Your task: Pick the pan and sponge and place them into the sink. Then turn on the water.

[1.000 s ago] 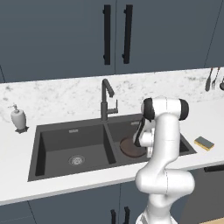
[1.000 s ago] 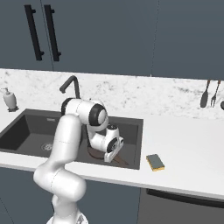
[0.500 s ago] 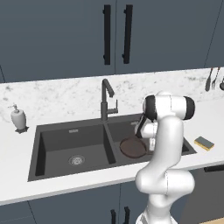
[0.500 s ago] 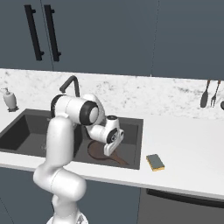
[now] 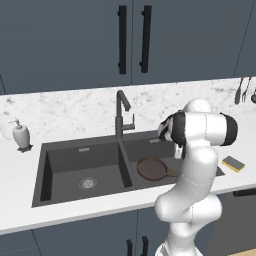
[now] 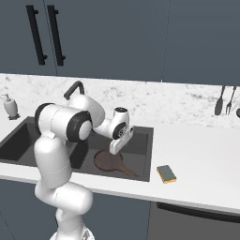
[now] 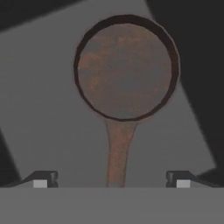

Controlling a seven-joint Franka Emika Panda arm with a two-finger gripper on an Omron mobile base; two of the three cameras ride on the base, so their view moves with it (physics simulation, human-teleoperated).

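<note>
1. The pan (image 5: 151, 168) is seen lying flat in the right basin of the sink (image 5: 60, 155).
2. The gripper (image 7: 111, 178) is held above the handle, jaws wide apart and empty.
3. The sponge (image 6: 166, 173) on the counter (image 6: 206, 164) is judged to be the next pick.

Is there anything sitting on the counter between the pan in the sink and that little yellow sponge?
Nothing. In the right base view, between the pan and the sponge lie only the sink wall and bare white counter.
</note>
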